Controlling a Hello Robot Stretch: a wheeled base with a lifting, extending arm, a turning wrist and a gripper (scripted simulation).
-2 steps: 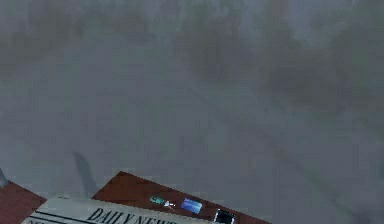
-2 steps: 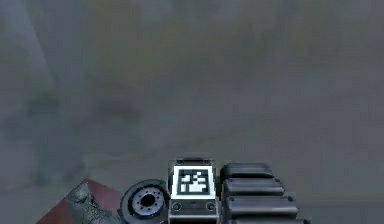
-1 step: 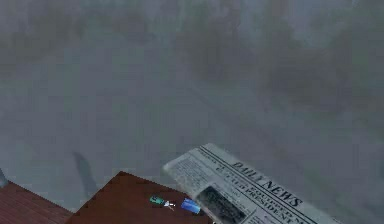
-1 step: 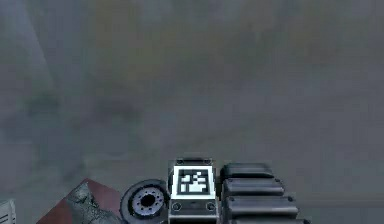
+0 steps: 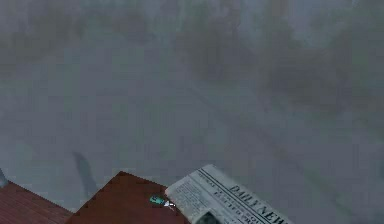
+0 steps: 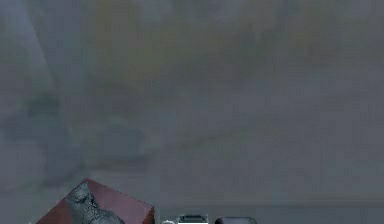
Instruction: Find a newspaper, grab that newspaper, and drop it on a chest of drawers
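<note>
Newspaper (image 5: pixel 228 198): lies flat at the lower right of the forward view, jutting out past the right edge of a red-brown surface (image 5: pixel 115 200); the frame's bottom edge cuts off its lower part
Heading and long axis: the title band runs diagonally from upper left down to lower right, with one corner pointing up the frame; the visible long edge follows that diagonal, though the full length cannot be told
Neighbour: a small green thing (image 5: pixel 160 201) sits just beside the paper's left corner
Side view: the red-brown surface fills the lower left of the arm side view and bears a grey mottled shape (image 6: pixel 88 207), possibly the paper
Gripper (image 6: pixel 172 219): barely visible at the bottom edge of the arm side view; whether it holds anything cannot be told
Background: glossy grey floor (image 5: pixel 190 70)
Risk 1: a thin flat sheet offers little to grip, so the gripper may slide over it or lift only one page
Risk 2: a reach from the left could knock the green thing off the surface
Risk 3: the paper's right side juts out past the surface's edge, so a push might tip it off
</note>
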